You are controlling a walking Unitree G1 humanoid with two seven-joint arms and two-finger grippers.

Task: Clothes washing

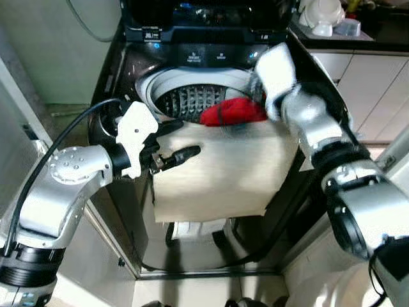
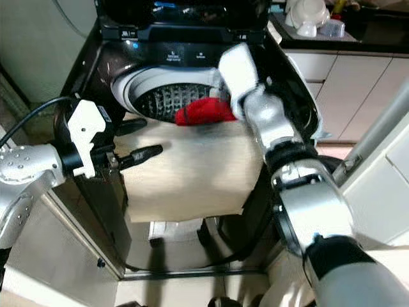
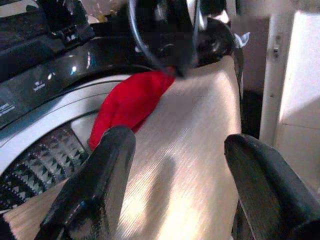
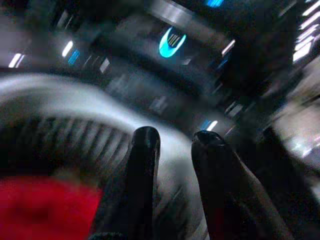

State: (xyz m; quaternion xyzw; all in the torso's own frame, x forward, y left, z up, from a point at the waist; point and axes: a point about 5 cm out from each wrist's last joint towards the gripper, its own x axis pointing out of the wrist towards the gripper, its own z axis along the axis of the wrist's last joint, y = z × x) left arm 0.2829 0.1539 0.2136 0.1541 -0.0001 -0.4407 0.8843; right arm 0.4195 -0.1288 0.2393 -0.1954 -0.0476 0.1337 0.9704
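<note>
The red garment (image 1: 233,112) lies on the washer rim just beside the right hand (image 4: 172,137) (fingers narrowly apart, holding nothing).

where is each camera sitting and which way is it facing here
left eye view: on the head, looking down at the open washer drum; both arms show.
right eye view: same scene, shifted.
left wrist view: along the left hand, fingers apart over the beige cloth.
right wrist view: blurred, along the right hand toward the drum rim.
All views share the red garment.
</note>
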